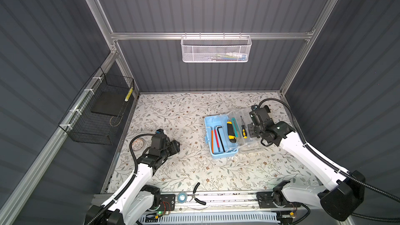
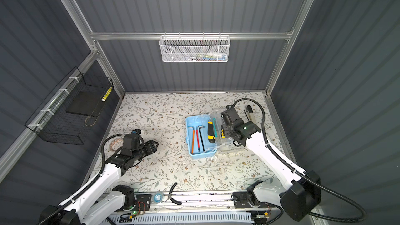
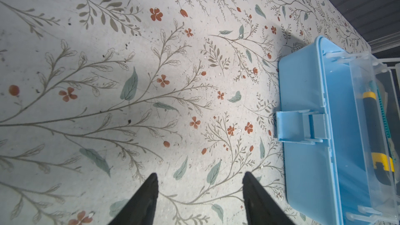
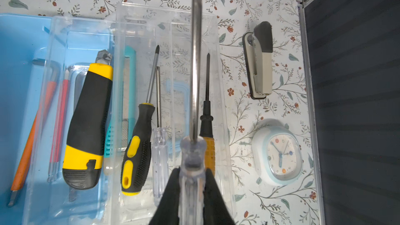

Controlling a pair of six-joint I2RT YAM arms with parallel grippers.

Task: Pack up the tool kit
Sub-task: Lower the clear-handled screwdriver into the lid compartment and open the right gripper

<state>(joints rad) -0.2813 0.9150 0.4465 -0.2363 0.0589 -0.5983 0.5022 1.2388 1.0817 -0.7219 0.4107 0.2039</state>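
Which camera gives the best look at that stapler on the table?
The right wrist view: the stapler lies there whole, close and sharp. In a top view the stapler shows only small and distant; no other view shows it.

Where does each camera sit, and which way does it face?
Both top views: high at the front, looking down on table, blue tool box, left arm, right arm.
Left wrist: on left arm, facing the table; open, empty left claw shows.
Right wrist: above clear tray; right claw shut on clear-handled screwdriver.
Shared: both wrist views show the yellow-black knife.
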